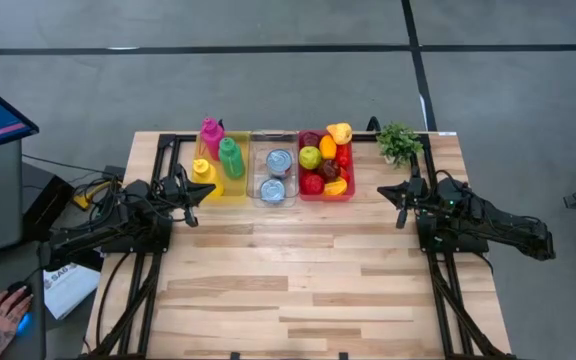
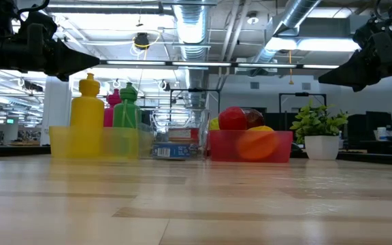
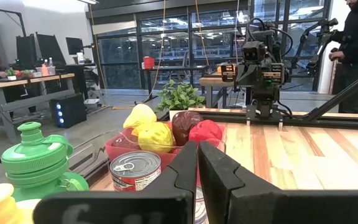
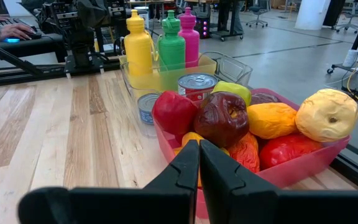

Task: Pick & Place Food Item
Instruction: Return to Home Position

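Observation:
A red bin (image 1: 326, 188) at the table's far middle holds several plastic fruits and vegetables: red, yellow, orange, green (image 4: 229, 118). A yellow piece (image 1: 340, 132) sits on the bin's far rim. My left gripper (image 1: 206, 192) hovers shut at the yellow bin's near left, empty. My right gripper (image 1: 388, 190) hovers shut to the right of the red bin, empty. In the wrist views each pair of fingers (image 3: 197, 165) (image 4: 199, 163) is closed with nothing between.
A clear bin (image 1: 274, 178) with two cans stands between the red bin and a yellow bin (image 1: 220, 170) holding yellow, green and pink bottles. A small potted plant (image 1: 399, 143) stands at the far right corner. A person's hand (image 1: 6, 312) shows off the table's left.

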{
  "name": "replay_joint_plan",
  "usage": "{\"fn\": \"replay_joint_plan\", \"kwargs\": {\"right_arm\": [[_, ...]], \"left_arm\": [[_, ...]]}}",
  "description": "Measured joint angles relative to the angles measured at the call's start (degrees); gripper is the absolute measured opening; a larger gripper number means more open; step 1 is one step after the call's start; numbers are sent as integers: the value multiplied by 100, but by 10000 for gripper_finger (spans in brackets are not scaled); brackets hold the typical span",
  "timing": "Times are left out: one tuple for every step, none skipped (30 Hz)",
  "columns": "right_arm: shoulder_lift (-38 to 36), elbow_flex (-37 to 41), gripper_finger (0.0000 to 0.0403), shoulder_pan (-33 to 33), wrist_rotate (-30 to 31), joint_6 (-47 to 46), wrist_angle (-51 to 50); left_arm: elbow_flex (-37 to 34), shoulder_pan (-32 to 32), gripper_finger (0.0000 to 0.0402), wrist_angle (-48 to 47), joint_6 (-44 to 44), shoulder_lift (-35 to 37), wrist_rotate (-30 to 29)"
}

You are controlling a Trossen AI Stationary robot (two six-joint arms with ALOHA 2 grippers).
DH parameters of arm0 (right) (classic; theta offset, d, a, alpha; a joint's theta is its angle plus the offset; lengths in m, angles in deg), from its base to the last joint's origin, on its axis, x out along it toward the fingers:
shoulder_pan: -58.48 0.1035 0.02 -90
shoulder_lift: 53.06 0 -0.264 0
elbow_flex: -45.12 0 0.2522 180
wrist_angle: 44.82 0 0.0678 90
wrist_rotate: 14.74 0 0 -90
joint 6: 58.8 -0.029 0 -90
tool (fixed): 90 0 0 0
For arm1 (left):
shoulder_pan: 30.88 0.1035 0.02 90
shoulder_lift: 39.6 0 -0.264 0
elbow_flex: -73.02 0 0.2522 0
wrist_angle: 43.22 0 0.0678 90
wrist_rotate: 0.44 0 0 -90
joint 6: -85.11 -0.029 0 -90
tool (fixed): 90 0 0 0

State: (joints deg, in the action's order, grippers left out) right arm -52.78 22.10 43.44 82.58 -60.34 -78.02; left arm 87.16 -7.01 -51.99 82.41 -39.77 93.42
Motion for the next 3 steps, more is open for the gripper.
{"fn": "replay_joint_plan", "kwargs": {"right_arm": [[-1, 0, 10, 1, 1, 0, -2], [0, 0, 10, 1, 2, 0, 0], [-2, 0, 10, 1, 0, -2, -2]], "left_arm": [[0, -1, 6, 0, 0, 0, 2], [0, 1, 6, -2, 0, 0, 0], [0, -1, 6, 0, 0, 0, 0]]}}
